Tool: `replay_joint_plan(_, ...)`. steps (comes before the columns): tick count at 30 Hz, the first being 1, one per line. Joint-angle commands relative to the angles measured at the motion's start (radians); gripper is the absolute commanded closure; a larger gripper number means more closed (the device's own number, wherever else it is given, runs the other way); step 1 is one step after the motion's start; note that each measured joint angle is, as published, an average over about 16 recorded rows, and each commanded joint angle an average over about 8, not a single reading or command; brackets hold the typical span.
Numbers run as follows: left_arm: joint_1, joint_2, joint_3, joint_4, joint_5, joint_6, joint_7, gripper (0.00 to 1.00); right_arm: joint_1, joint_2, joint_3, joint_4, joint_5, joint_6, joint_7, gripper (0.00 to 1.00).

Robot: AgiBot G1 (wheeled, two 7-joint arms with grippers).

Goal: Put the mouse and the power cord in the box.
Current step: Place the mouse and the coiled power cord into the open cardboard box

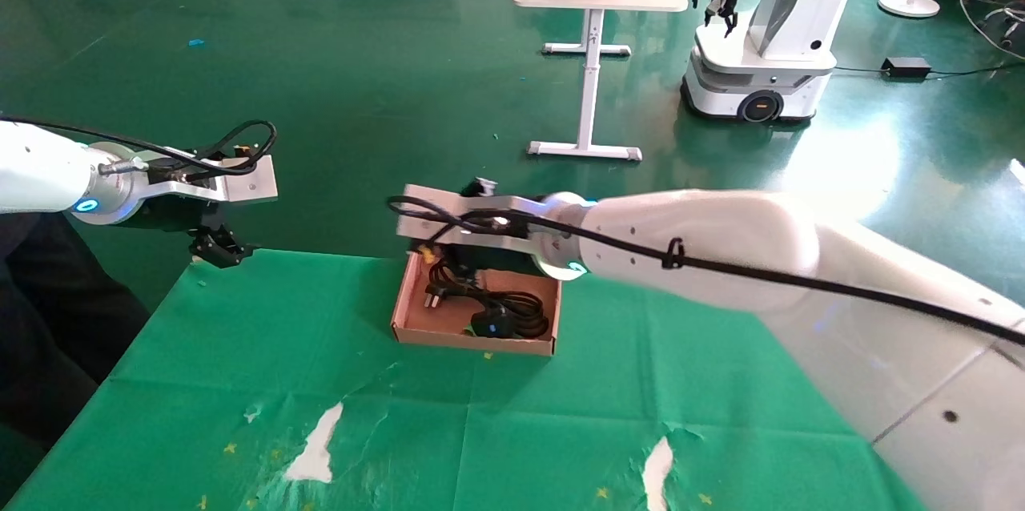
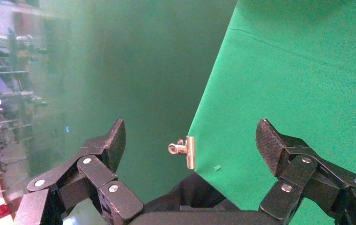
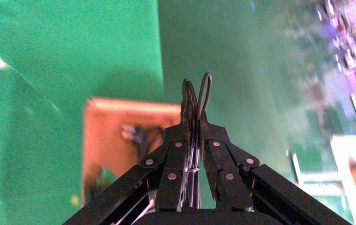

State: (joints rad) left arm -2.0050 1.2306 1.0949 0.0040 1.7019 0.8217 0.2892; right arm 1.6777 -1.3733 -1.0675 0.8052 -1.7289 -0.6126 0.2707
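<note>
Pincers over the green bench, one squeezing cable loops above the box.
Right pincer (image 3: 192, 123) is clenched on loops of the mouse's cable (image 3: 196, 96) and hangs over the far side of the box (image 1: 416, 317); the head view hides its tips behind the arm. The thick black power cord and its plug (image 1: 433, 299) lie coiled in the brown box, with the black mouse (image 1: 492, 324) near the front wall, partly mixed in with the coils. Left pincer (image 2: 190, 140) hangs released, holding nothing, over the far left corner of the bench (image 1: 240, 351), by a small metal clip (image 2: 185, 150). White tears (image 1: 316, 443) show in the cloth.
</note>
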Motion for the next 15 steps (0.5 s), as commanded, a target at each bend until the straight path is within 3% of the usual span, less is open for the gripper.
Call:
replay_joint_plan(1,0.0,0.0,0.0,-0.001,0.0,-0.001,0.0,0.0,0.004,-0.001,-0.042,-0.032,0.005,0.045,0.023,0.76)
replay_joint_plan(7,-0.001,-0.001,0.001,0.0,0.001,0.003,-0.001,0.0,0.007,-0.004,-0.125,-0.07,-0.006,0.131,0.063,0.03)
replay_joint_plan(15,-0.001,-0.001,0.0,0.0,0.001,0.002,-0.002,0.0,0.007,-0.004,-0.125,-0.069,-0.009,0.134,0.061,0.0)
